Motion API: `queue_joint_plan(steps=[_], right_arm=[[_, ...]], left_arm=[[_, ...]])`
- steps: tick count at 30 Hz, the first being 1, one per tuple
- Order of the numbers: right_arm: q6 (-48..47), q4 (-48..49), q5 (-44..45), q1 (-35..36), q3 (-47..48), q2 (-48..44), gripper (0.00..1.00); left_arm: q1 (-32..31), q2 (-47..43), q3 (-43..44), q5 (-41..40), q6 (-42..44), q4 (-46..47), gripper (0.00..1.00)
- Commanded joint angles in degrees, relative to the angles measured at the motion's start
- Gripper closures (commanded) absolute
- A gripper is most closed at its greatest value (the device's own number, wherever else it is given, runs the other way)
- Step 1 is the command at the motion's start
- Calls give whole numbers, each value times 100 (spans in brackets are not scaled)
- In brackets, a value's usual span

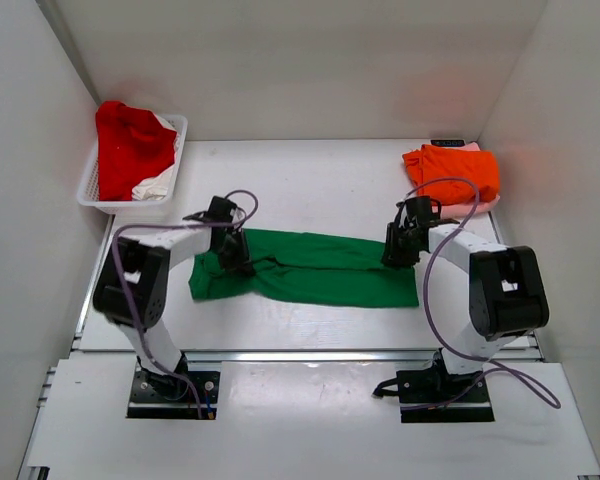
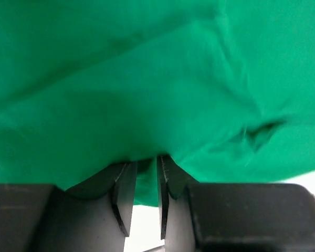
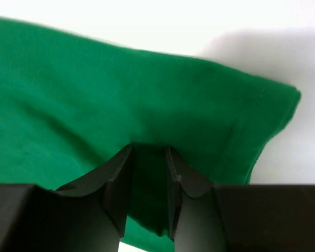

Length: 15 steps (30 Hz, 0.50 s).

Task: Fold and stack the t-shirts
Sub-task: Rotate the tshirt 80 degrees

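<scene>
The bright green t-shirt (image 1: pixel 310 268) lies folded into a long band across the middle of the table. My left gripper (image 1: pixel 236 250) is part open at its left part; green cloth (image 2: pixel 147 105) fills the left wrist view and sits between the fingers (image 2: pixel 125 194). My right gripper (image 1: pixel 398 250) is closing on the shirt's right end; the cloth (image 3: pixel 121 105) runs between its fingers (image 3: pixel 118 194). The orange t-shirt (image 1: pixel 452 170) lies folded on the pale pink one (image 1: pixel 480 206) at the back right. The red t-shirt (image 1: pixel 130 145) and a white one (image 1: pixel 155 185) lie in the basket.
The white plastic lattice basket (image 1: pixel 92 185) stands at the back left by the left wall. White walls close in the table on three sides. A small dark object (image 1: pixel 446 143) lies behind the orange shirt.
</scene>
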Motion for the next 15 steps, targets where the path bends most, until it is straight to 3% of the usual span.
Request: queue_joint_plan(steps=[1,5,8,11,13,15], right_arm=[[598,-307,-103,259,-486,-376,74],[1274,-62,-112,1128,-1206,-843,77],[1941,386,-94,1796,-1699,-1221,80],[2478,781,-112,2333,-2068,-1476,80],[2691,1072,-112,2554,-2253,-1512,81],[2910,1265,-147,2738,-2333,-1451,81]], left_arm=[[286,1083,1403,-539,255,-29,67],[392,2570,3664,-636,598,-1099,68],[322,3976,6062,-680,818,-2204,69],[269,5601,9790,-471,863,-3313,69],[330,6419,10800,-198,688,-3589,71],[356,6335,10447,39,625,-3345,71]])
